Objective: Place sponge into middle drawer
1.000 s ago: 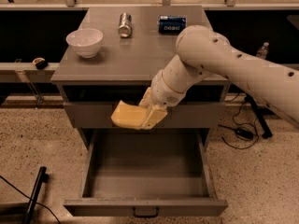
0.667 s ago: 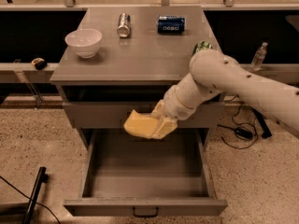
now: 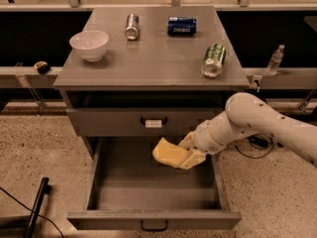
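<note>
The claw (image 3: 189, 155), clamped on the sponge (image 3: 166, 152), has sunk lower over the open middle drawer (image 3: 114, 219). Release is judged to be next.

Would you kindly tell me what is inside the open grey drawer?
The grey drawer shows bare floor. The gripper holds the pale yellow foam sponge over it, covering a patch.

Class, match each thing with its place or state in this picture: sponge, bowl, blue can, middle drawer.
Things:
1. sponge
2. bowl
3. blue can
4. middle drawer

Places or states:
A. pulled open
B. lying on its side on the cabinet top
C. standing upright on the cabinet top
D. gripped by the tool, above the drawer

Pairs: 1-D, 2-C, 3-B, 4-A
</note>
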Robot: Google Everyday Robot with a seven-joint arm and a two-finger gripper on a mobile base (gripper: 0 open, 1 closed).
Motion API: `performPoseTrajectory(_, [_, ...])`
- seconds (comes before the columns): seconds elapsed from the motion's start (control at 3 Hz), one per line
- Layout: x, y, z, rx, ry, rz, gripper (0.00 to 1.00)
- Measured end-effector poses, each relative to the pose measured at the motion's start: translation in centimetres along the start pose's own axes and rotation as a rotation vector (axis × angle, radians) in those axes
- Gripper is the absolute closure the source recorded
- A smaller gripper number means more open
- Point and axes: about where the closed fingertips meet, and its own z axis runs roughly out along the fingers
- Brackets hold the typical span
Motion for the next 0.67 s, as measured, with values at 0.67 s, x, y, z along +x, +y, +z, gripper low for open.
performPoseTrajectory(0.67, [0.0,0.1,1.4,-0.031,0.008,-0.023,1.00])
